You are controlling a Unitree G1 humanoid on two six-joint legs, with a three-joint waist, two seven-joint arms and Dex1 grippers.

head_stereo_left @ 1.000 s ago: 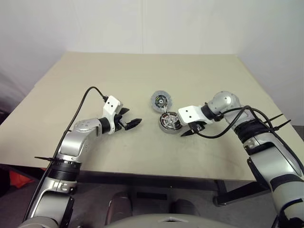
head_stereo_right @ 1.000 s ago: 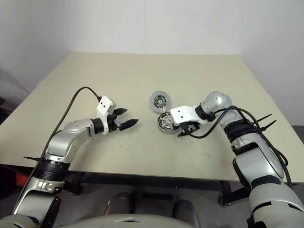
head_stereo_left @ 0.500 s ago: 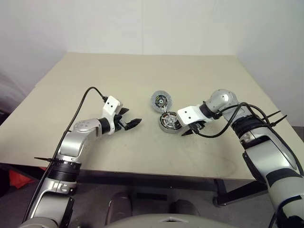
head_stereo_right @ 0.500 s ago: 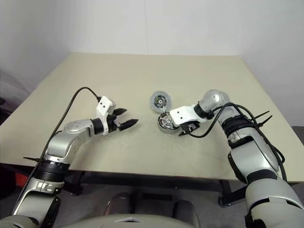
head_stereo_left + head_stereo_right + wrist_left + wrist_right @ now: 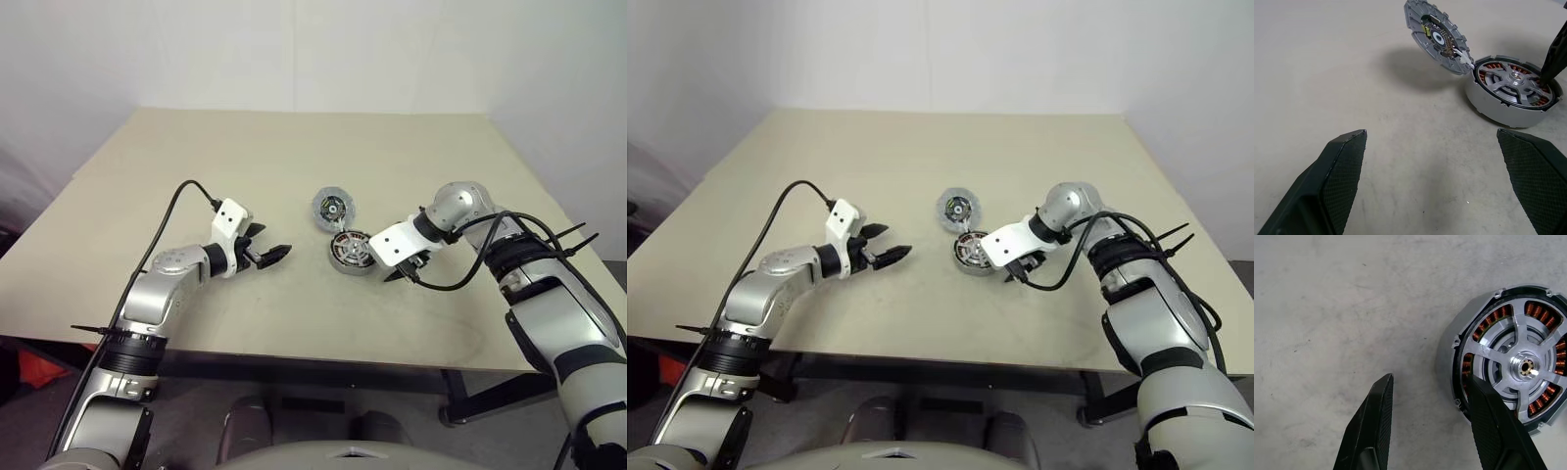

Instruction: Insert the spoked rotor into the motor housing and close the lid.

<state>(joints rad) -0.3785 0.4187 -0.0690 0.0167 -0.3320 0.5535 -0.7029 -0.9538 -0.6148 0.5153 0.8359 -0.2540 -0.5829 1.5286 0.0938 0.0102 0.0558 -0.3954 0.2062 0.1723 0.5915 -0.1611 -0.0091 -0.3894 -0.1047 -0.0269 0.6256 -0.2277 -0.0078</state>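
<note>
Both jaws gape empty: the right gripper (image 5: 1425,426) with one fingertip over the rim of the spoked rotor (image 5: 1520,367), which sits inside a grey round casing mid-bench (image 5: 245,157); the left gripper (image 5: 271,255) hovers well apart; the lid leans tilted against that casing

Table (image 5: 1352,73): matt beige top, smooth, faintly mottled and scuffed.
Spoked rotor (image 5: 1520,367): brushed silver metal spokes and hub, brass-toned centre bore, glossy copper-brown wire windings between the spokes; it sits in a pale grey, matt metal casing.
Lid: silver-grey cast metal dish with ribbed rim, green and black parts at centre.
Left pincer (image 5: 1440,186): matt black fingers, fine cross-hatched grip texture.
Right pincer (image 5: 1430,431): same black textured finish.
</note>
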